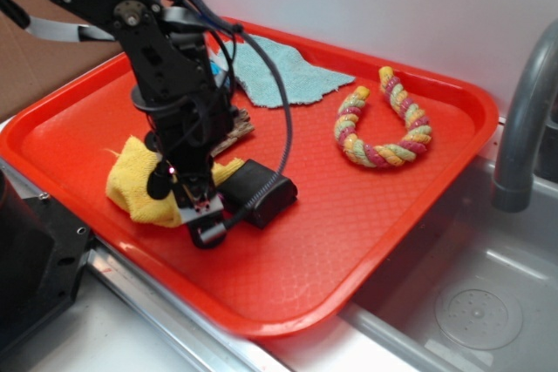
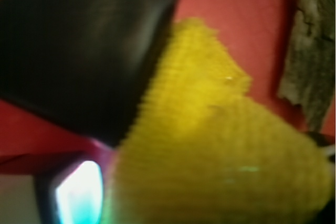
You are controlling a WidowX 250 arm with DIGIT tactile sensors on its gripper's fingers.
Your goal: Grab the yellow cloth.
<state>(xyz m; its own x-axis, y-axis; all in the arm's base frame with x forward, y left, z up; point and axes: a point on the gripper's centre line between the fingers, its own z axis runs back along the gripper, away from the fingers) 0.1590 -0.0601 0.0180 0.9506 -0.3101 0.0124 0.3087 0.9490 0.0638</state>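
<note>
The gripper (image 1: 193, 202) sits low over the yellow cloth (image 1: 139, 187), crowded beside the black block (image 1: 261, 191), presumably to pinch it; whether its jaws have closed is hidden.

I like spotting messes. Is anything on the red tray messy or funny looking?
Yes. The yellow cloth lies crumpled with a corner against the black block. A ragged bark-like scrap sits beside them.

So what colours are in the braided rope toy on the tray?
Yellow, pink and green strands on the rope toy, clearest in the exterior view.

end effector (image 1: 185, 193) low over yellow cloth (image 1: 133, 186)
</note>
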